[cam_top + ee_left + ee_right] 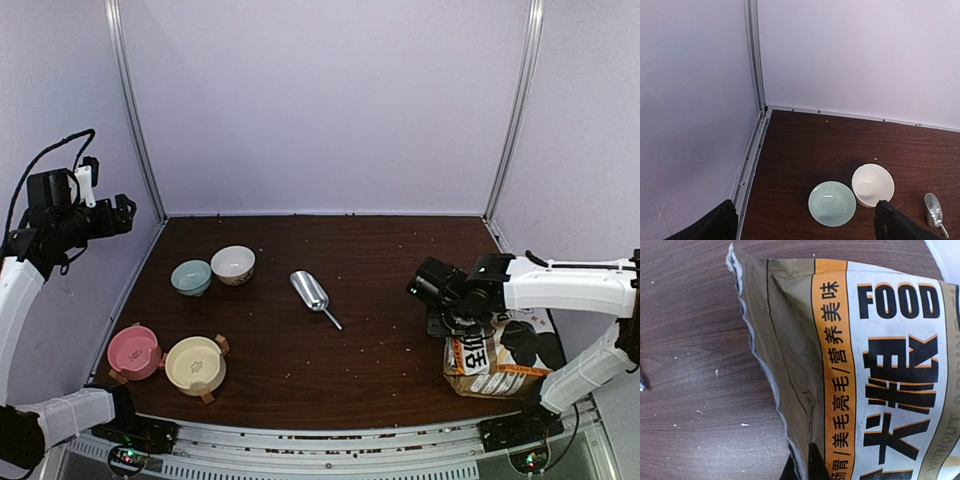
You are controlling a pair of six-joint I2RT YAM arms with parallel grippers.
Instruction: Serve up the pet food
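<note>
Near right on the table (380, 300) | right claw (801, 466) pinched shut on torn top edge of pet food bag (880, 365) | pet food hidden by bag | left claw (802, 227) wide open, empty, raised far left

The brown table (370, 260) bears a green bowl (190, 277), white bowl (233, 264), pink bowl (133, 351), yellow bowl (195, 365), scoop (311, 291) — and bag (500, 360).
</note>
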